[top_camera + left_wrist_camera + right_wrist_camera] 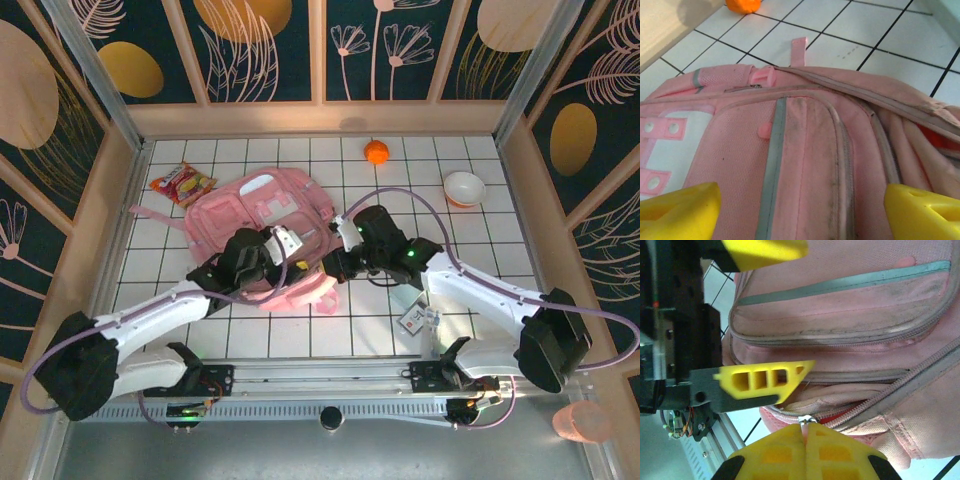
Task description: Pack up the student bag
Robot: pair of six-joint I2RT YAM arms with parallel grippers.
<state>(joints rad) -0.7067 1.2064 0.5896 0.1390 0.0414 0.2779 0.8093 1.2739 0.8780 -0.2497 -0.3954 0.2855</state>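
The student bag point(262, 205) lies flat about in the middle of the worktop point(500, 270), front pockets up, and both arms reach over its near side. Your left tool point(802, 205) is released: its jaws stand wide apart above the front pocket and touch no fabric that I can see. Your right tool point(805, 426) is clenched, and its tips seem to nip the small metal zip pull point(804, 418) at the end of the main zip track. The main compartment gapes a little beside it, and something red point(940, 136) shows inside.

I judge the step in hand to be running this zip along its track. To do it well, first give the soft bag an anchor. Bring the left tool down and pinch the trim just beside the pull, so that the bag does not slide with the right arm. Then draw the pull along the line of the teeth, not upward, and follow the curve of the track. Take care that the red thing and the loose lip of fabric do not enter the teeth. Go slowly, because a grip on so small a pull may slip.
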